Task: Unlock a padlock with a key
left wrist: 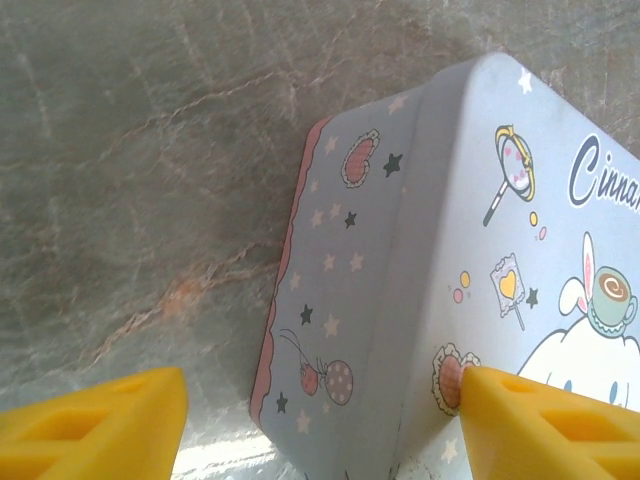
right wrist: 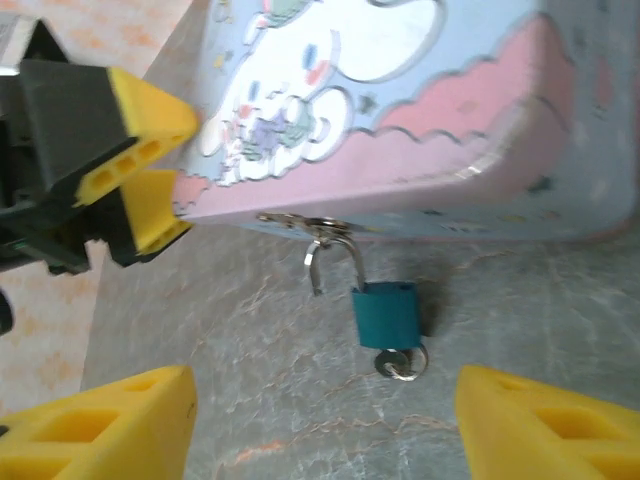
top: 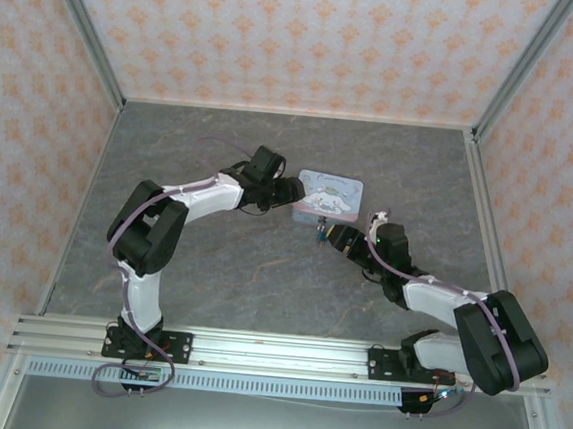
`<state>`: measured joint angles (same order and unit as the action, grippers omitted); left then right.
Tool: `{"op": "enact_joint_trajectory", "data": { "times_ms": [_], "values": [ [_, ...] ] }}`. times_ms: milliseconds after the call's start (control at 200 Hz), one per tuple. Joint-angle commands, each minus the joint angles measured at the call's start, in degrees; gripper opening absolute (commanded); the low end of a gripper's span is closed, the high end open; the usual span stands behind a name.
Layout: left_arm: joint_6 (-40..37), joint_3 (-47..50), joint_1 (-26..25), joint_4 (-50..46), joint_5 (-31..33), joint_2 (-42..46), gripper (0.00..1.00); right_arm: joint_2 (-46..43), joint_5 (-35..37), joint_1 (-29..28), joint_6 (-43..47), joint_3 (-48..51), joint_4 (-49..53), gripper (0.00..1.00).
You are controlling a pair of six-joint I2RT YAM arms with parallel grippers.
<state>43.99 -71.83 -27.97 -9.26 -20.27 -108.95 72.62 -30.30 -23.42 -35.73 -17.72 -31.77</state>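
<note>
Padlock (right wrist: pixel 386 313) — key (right wrist: pixel 402 363) inserted — before wide right end effector (right wrist: pixel 325 388); left end effector (left wrist: pixel 325 380) spread astride tin (left wrist: pixel 360 250).

Pastel tin, teal lock, grey stone

The tin (right wrist: pixel 480 150) is pastel blue with a pink scalloped band, stars and a white cartoon figure. The padlock (right wrist: pixel 386 313) is dark teal with a silvery shackle, the key (right wrist: pixel 400 362) dull grey metal. The table (right wrist: pixel 300 410) is grey veined marble, the walls (top: pixel 302 35) peach damask, the fingers (right wrist: pixel 110 425) yellow.
</note>
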Motion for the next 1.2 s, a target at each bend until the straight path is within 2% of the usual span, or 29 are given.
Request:
{"op": "enact_joint_trajectory", "data": {
  "times_ms": [0,170,510,641,941,1196],
  "values": [
    [0.77,5.40,0.32,-4.40,3.36,1.89,0.71,-0.38,-6.88,0.26,4.24,-2.29,-2.56,0.72],
    [2.74,10.12,0.36,-2.37,3.01,4.80,0.71,2.01,-6.52,0.30,3.66,-2.08,-3.69,0.76],
    [7.97,18.98,-0.33,1.56,3.24,10.70,0.71,11.91,-10.82,0.30,3.04,-0.83,-15.40,0.73],
    [8.42,19.75,-1.07,1.09,3.71,11.40,0.71,15.11,-11.79,-0.21,1.93,-0.14,-23.25,0.73],
    [9.02,20.36,-1.75,0.55,4.22,11.96,0.71,20.93,-11.66,-2.64,0.76,-2.16,-27.23,0.71],
    [9.16,19.87,-2.09,0.48,3.96,11.38,0.71,27.11,-11.78,-4.00,-1.98,-3.45,-34.62,0.68]
  ]
}}
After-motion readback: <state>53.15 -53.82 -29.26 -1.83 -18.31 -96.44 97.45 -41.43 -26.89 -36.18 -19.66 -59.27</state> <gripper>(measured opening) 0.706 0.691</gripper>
